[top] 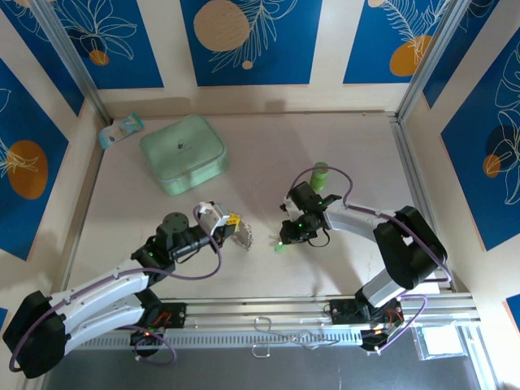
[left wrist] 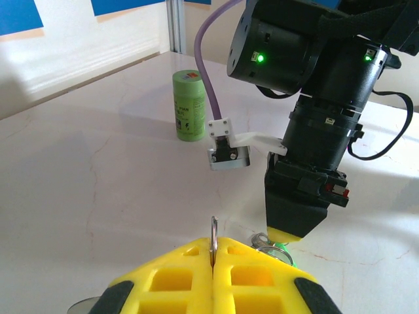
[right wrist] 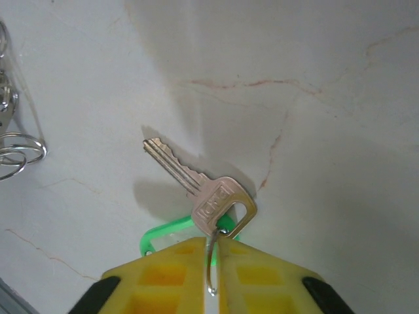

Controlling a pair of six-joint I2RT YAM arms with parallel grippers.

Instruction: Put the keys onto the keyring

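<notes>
Sitting at the far left of the table, the mint box has its lid down, so what it holds cannot be told. A small packet lies just beyond it in the corner. The green cylinder stands upright to the right of centre, just behind the right claw. That claw is closing on the key by the thin wire loop through its head, with the blade pointing away from the fingers; a green piece lies under the head. Whether the key rests on the table or hangs just above it cannot be told. The left claw is pinched tight on a thin ring of the keyring, near the key but apart from it. Walls close off the far and side edges, and a rail runs along the near one. Bare tabletop lies between the box and the claws, and right of the cylinder.
</notes>
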